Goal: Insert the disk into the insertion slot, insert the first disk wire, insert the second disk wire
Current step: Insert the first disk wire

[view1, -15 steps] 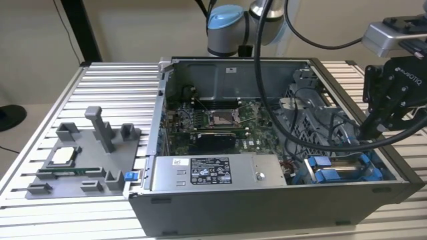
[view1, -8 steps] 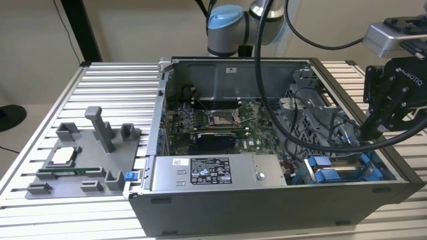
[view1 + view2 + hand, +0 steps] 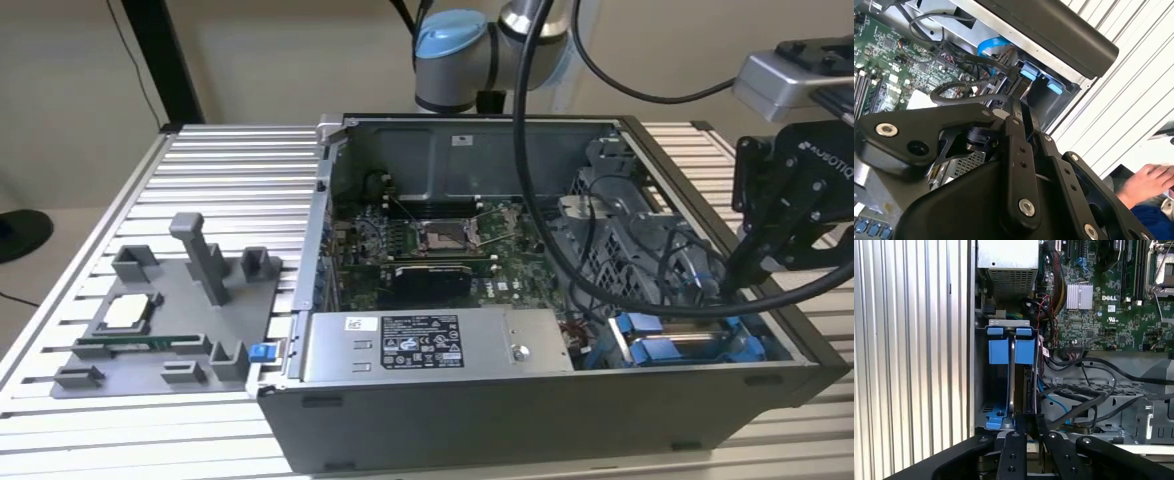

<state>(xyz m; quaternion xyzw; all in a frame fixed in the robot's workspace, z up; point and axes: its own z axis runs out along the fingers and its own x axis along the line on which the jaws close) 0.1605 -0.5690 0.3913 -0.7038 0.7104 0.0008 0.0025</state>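
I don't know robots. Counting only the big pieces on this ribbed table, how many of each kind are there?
Open computer case: 1
Grey power supply box: 1
Green circuit board: 1
Grey parts tray: 1
Total: 4

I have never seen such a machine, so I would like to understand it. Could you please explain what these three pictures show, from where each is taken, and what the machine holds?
This is one robot arm ending in a black gripper. The exterior view comes from a camera off the arm; both wrist views come from cameras riding on the arm, looking past the gripper. On a ribbed metal table stands an open computer case with a green circuit board inside, and beside it a grey tray of parts. The gripper reaches into the case, near the end of the disk, which sits in its blue frame in the insertion slot, black wires close by. Whether it holds anything, I cannot tell.
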